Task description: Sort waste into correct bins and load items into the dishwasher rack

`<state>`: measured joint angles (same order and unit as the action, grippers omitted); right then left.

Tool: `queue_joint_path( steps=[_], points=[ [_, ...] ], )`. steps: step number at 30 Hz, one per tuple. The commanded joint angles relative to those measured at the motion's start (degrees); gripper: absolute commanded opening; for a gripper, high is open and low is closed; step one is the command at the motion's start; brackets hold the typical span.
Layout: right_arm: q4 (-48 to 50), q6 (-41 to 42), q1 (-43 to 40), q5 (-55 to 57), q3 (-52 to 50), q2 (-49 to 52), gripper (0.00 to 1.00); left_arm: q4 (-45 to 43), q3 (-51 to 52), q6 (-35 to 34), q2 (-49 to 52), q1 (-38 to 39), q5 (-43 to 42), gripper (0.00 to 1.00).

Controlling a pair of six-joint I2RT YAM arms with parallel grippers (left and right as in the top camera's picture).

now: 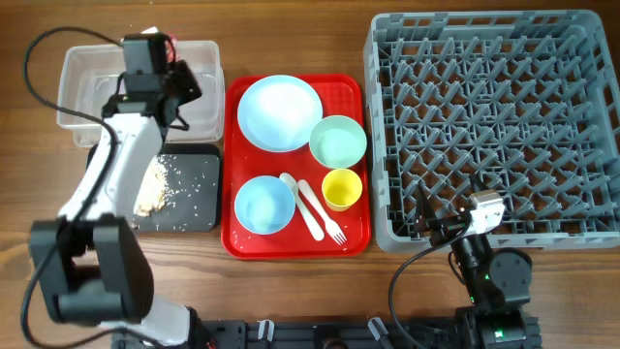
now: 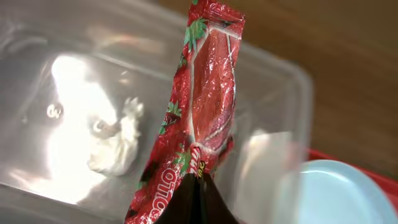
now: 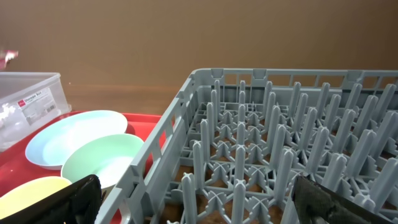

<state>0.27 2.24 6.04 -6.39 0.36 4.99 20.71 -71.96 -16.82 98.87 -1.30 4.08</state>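
My left gripper (image 2: 199, 202) is shut on the lower end of the crumpled red wrapper (image 2: 208, 106) and holds it over the clear plastic tub (image 2: 273, 81), seen from above at the table's back left (image 1: 82, 73). A small white scrap (image 2: 118, 143) lies in the tub. The left gripper (image 1: 182, 82) is above the tub's right part. The black tray (image 1: 194, 189) holds beige crumbs (image 1: 153, 186). My right gripper (image 3: 199, 193) is open and empty at the front left corner of the grey dishwasher rack (image 3: 261, 124), also in the overhead view (image 1: 494, 126).
A red serving tray (image 1: 232, 165) in the middle carries a pale blue plate (image 1: 279, 112), a mint green bowl (image 1: 338, 142), a pale blue bowl (image 1: 264, 206), a yellow cup (image 1: 341, 188), a white spoon (image 1: 302, 204) and a fork (image 1: 327, 218).
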Motion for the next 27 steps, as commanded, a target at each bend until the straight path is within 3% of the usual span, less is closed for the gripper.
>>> queue_joint_path(
  steps=[1,3,4,5,6,7,16,27],
  points=[
    [0.2,-0.37,-0.11,-0.55,-0.07,-0.07,1.0,-0.79,-0.15,-0.31,5.33,-3.28,0.72,0.04],
    [0.2,-0.37,-0.11,-0.55,-0.07,-0.07,1.0,-1.64,-0.15,-0.31,6.05,-4.42,0.74,0.07],
    [0.2,-0.37,-0.13,-0.55,-0.07,-0.07,1.0,-2.25,-0.17,-0.31,6.01,-4.72,0.72,0.3],
    [0.2,-0.37,-0.11,-0.55,-0.07,-0.07,1.0,-3.19,-0.17,-0.33,5.7,-4.9,0.68,0.68],
    [0.2,-0.37,-0.13,-0.55,-0.07,-0.04,1.0,-3.65,-0.17,-0.33,5.35,-4.87,0.37,0.92],
    [0.2,-0.37,-0.11,-0.55,-0.07,-0.07,1.0,-3.87,-0.17,-0.33,5.07,-4.87,0.31,1.0],
    [0.2,-0.37,-0.13,-0.55,-0.07,-0.07,1.0,-3.37,-0.17,-1.64,-5.68,-4.87,0.31,1.0],
    [0.2,-0.37,-0.11,-0.55,-0.07,-0.04,1.0,-2.86,-0.17,-1.62,-6.14,-4.87,0.31,1.0]
  ],
)
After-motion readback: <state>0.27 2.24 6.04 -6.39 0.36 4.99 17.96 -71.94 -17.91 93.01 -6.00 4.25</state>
